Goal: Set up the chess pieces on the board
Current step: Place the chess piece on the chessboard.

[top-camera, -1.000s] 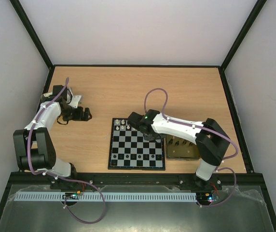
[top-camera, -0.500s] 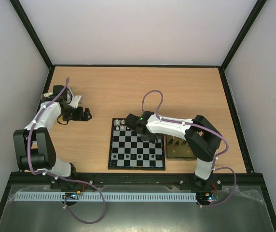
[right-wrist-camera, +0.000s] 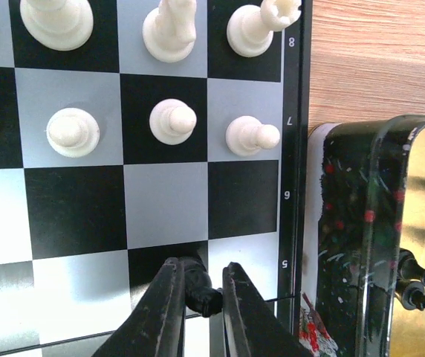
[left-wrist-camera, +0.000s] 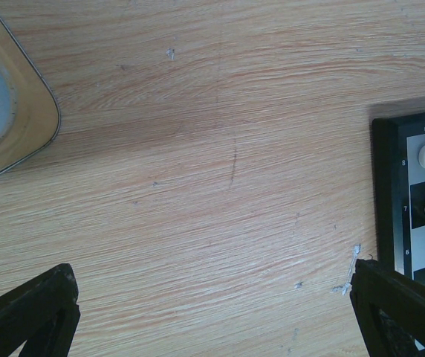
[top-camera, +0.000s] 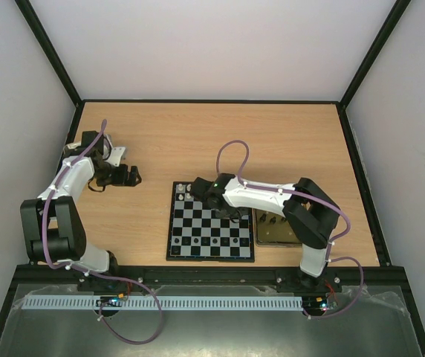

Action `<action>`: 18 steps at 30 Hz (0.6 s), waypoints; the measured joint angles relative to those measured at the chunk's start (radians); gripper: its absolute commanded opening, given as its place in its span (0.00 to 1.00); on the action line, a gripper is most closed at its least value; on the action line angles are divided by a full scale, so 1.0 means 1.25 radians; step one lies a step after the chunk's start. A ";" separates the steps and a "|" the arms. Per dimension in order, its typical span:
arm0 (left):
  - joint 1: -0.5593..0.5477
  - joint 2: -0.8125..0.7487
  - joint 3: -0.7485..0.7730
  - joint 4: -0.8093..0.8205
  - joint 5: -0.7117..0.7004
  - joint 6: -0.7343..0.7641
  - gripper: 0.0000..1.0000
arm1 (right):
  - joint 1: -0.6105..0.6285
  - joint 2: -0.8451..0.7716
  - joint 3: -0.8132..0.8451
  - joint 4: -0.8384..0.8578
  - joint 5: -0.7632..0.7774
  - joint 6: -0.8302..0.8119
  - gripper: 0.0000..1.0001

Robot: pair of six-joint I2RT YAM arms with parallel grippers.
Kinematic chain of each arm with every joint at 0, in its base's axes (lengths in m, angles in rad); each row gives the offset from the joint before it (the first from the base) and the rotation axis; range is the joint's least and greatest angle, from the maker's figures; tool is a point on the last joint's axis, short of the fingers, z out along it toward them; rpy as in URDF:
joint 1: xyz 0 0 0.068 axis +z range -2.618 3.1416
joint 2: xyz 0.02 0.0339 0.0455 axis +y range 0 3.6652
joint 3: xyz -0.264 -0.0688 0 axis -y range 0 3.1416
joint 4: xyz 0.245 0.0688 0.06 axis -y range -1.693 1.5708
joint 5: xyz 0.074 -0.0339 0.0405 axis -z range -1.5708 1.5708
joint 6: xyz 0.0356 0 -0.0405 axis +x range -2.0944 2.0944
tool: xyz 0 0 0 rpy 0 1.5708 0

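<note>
Mid-placement: the right pincer (right-wrist-camera: 200, 277) pinches a black chess piece (right-wrist-camera: 203, 300) just above the board (right-wrist-camera: 164, 202), next needing a free square opposite the white pieces (right-wrist-camera: 172, 120); the left pincer (left-wrist-camera: 212, 316) hangs spread over the table (left-wrist-camera: 198, 186).

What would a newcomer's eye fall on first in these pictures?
The right gripper, low over the board, pinches a black piece. Beyond it stand two rows of white pieces, and a gold tin holding more black pieces sits right of the board.
</note>
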 measured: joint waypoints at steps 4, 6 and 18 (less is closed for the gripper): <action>-0.001 0.000 0.000 0.000 0.000 0.000 0.99 | 0.002 0.000 0.000 0.000 -0.003 0.002 0.17; -0.001 0.000 0.000 0.000 0.000 0.000 0.99 | 0.002 0.000 0.000 0.001 -0.004 0.002 0.19; -0.001 0.000 0.000 0.000 0.000 0.000 0.99 | 0.002 0.000 0.000 0.016 -0.039 0.002 0.22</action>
